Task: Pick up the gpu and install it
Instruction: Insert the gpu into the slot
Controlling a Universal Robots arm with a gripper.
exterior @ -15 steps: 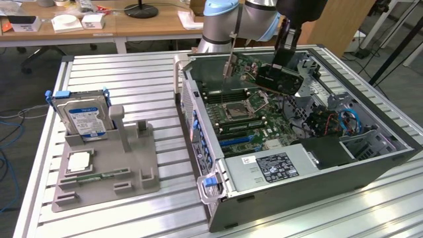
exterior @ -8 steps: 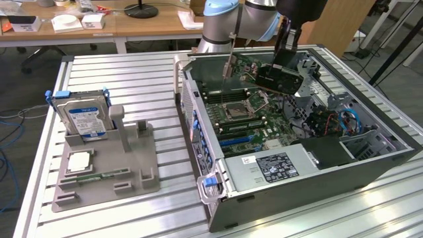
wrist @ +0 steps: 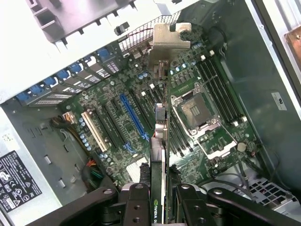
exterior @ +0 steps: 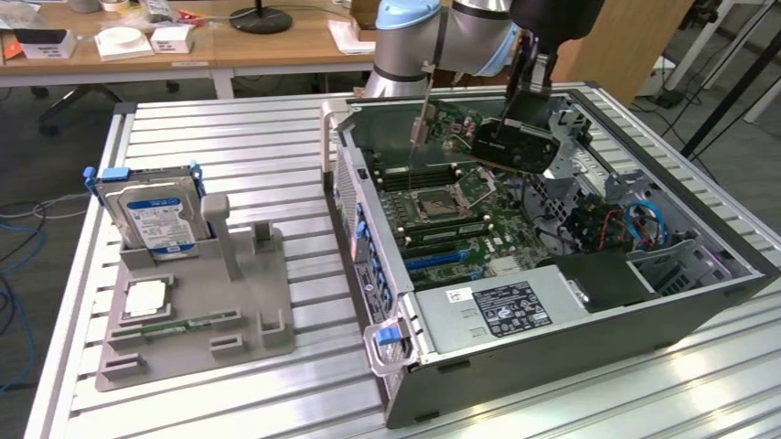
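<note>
— While we look down from the wrist, what do we have between the fingers (wrist: 136,203)?

— We have the gpu (wrist: 160,141), seen edge-on. The gripper (wrist: 160,200) is closed partway, with one finger pressed against each flat side of the card, so we are gripping it. Its silver end bracket (wrist: 168,40) is at the end away from us.

— And where do we see the card from outside?

— In the exterior view the gpu (exterior: 518,146) hangs tilted under the gripper (exterior: 528,117). It is raised over the far part of the open computer case (exterior: 586,311), above the motherboard (exterior: 445,215), and as far as we can tell it is not touching the board.

— What lies beneath it on the board?

— From the wrist we see the blue slot (wrist: 134,117) on one side of the card's edge and the processor socket (wrist: 197,110) on the other.

— Anything outside the case?

— On the table (exterior: 244,137), toward the exterior view's left, the hard drive (exterior: 153,215) stands upright in the grey holder (exterior: 238,315), well apart from the case.
</note>
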